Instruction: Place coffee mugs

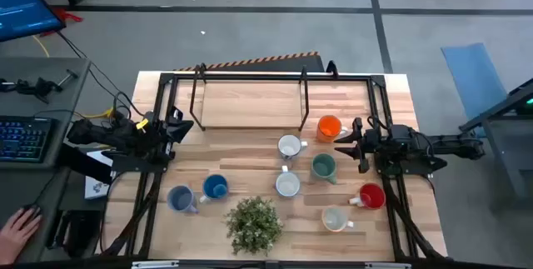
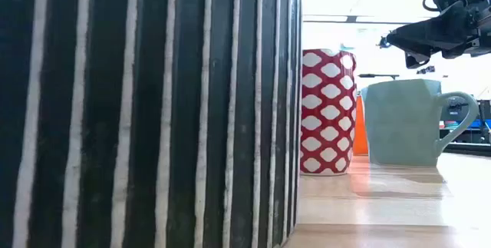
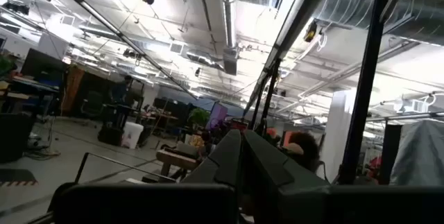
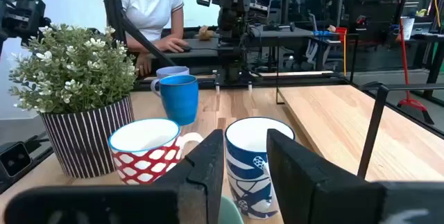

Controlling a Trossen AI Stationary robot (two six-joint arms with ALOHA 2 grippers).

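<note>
Eight mugs stand on their bases on the wooden table: orange [image 1: 330,126], white [image 1: 289,146], green [image 1: 323,166], a second white one [image 1: 287,184], red [image 1: 371,196], cream [image 1: 334,218], blue [image 1: 215,187] and grey-blue [image 1: 180,198]. My right gripper [image 1: 346,144] is open and hovers above the table between the orange and green mugs. In its wrist view, the blue-patterned white mug [image 4: 253,161] shows between the fingers, farther off. The low view shows that gripper [image 2: 406,41] raised above the green mug [image 2: 406,121]. My left gripper [image 1: 179,123] waits shut at the table's left side.
A leafy plant [image 1: 254,223] in a striped pot [image 2: 153,110] stands at the near edge. A black metal rack [image 1: 250,94] spans the far half of the table. A person in a white shirt [image 4: 149,2] sits beyond the left side, one hand [image 1: 17,223] on the desk.
</note>
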